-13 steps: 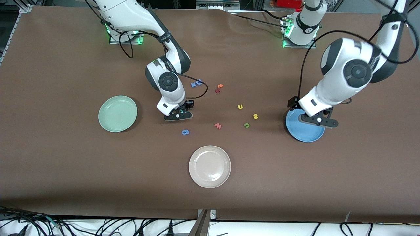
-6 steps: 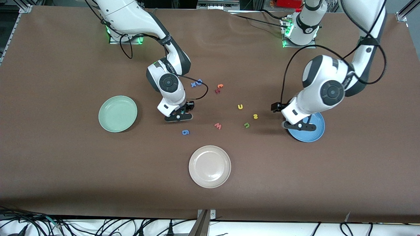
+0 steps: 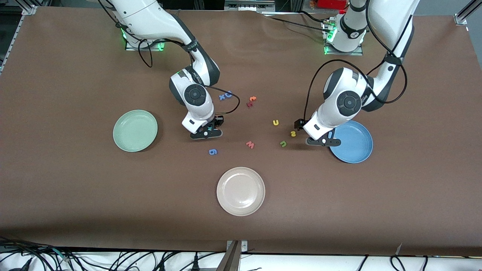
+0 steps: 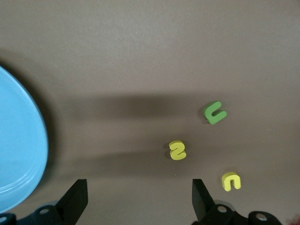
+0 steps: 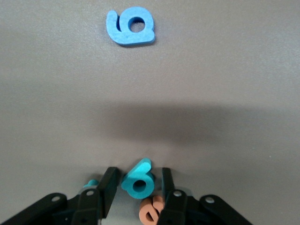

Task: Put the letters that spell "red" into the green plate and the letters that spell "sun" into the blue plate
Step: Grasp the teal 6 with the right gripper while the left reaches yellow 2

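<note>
- Right gripper [image 3: 206, 132] sat low on the table at about 3 o'clock from the green plate [image 3: 135, 130] in the front view. Its jaws stood narrow, one on either side of the d [image 5: 138, 178], and we saw a sliver of gap each side, so not pinching yet.
- The e [image 5: 151, 211] and r [image 5: 91, 183] lay hard against those fingers. Our worry: a squeeze could catch the e as well, or flick the r away across the cloth.
- The d looked thin and light. A grip off its middle might twist it out during the lift, or drop it short of the green plate, which was empty.
- The 6 [image 3: 212, 151] lay at 5 o'clock from that gripper, apart from it. It could be mistaken for a task letter.
- Left gripper [image 3: 323, 142] hung wide open and empty over bare table, with the rim of the blue plate [image 3: 354, 145] at its 3 o'clock. That plate was empty too.
- The s [image 3: 293, 133] lay at 9 o'clock from it, the green u [image 3: 283, 143] at 8 and the yellow u [image 3: 276, 122] farther out. All three lay loose on the table.
- The risk we judged here: the three sat near one another, so open fingers coming down on the s might nudge the green u aside.
</note>
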{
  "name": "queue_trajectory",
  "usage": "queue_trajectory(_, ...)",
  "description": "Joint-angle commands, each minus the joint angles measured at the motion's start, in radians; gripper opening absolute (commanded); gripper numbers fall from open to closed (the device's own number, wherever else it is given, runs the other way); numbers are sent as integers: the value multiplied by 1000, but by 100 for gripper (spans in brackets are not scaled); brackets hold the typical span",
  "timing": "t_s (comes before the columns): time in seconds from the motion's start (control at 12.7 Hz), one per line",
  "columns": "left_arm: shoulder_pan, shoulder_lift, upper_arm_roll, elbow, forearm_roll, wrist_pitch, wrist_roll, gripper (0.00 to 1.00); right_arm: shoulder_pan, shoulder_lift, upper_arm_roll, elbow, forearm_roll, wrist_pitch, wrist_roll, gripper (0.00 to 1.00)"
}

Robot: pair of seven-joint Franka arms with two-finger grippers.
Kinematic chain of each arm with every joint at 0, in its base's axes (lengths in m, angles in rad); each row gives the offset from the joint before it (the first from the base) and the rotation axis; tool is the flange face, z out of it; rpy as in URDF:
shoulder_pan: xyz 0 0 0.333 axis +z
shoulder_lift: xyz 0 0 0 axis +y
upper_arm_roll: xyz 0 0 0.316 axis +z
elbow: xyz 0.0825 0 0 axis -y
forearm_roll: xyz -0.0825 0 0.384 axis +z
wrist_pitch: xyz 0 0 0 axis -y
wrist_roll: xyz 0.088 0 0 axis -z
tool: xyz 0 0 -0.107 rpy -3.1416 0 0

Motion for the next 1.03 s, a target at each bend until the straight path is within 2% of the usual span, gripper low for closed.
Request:
queue_trajectory(0.0, -47, -20, 8, -29, -17, 46, -89, 94, 11, 11, -4, -6, -2, 20, 1, 31)
queue_trajectory(0.08, -72, -13, 8, -29, -17, 57, -155, 93, 11, 10, -4, -6, -2, 19, 1, 22)
queue_trajectory(0.32, -100, 23, 9, -29, -13, 97, -246, 92, 11, 5, -4, -1, -2, 15, -2, 9)
queue_trajectory(0.63, -101, 41, 11, -68, -9, 160, -251, 79, 3, -61, -25, 6, -1, -44, -13, 9)
queue_trajectory(0.79, -101, 43, 14, -69, -7, 161, -253, 78, 2, -111, -67, 6, -1, -104, -50, 9)
queue_trajectory(0.95, -112, 55, 14, -66, -4, 163, -301, 74, -4, -160, -139, 5, 11, -176, -183, 10)
